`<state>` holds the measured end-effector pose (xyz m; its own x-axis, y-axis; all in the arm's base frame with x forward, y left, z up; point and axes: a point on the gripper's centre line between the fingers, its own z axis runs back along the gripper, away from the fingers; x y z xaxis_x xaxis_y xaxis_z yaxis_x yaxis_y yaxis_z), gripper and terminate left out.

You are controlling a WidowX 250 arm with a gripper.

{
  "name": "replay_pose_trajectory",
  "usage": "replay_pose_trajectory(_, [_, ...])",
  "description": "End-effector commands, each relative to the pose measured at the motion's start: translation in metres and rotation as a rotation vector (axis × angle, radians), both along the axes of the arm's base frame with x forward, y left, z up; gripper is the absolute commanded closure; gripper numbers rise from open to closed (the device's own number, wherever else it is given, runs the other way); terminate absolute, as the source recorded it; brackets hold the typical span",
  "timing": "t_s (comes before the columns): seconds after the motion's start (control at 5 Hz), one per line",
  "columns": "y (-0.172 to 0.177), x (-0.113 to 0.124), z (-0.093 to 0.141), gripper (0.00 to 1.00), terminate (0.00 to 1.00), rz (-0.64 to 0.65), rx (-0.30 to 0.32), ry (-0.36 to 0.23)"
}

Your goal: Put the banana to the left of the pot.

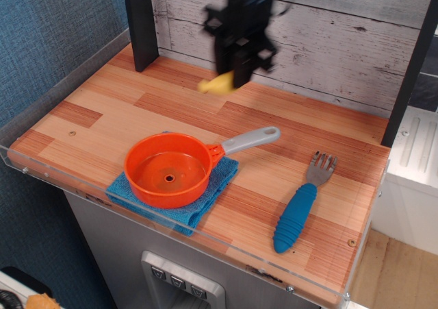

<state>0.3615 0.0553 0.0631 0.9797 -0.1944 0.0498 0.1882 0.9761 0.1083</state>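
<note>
My black gripper [236, 76] is shut on the small yellow banana [216, 84] and holds it in the air above the back middle of the wooden table [102, 110]. The banana's pointed tip sticks out to the left of the fingers. The orange pot [168, 170] with its long grey handle [250, 140] sits on a blue cloth [205, 201] near the table's front edge, below and left of the gripper. The gripper and banana are blurred by motion.
A fork [301, 203] with a blue handle lies at the front right. A black post [140, 21] stands at the back left, another at the right edge [410, 69]. A white plank wall [328, 42] backs the table.
</note>
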Motion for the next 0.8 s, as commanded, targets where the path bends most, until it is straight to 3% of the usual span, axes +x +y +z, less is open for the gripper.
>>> replay_pose_trajectory(0.0, [0.045, -0.022, 0.005, 1.0, 0.0, 0.11, 0.003, -0.076])
replay_pose_trajectory(0.6, [0.08, -0.039, -0.011, 1.0, 0.0, 0.239, -0.041, -0.134])
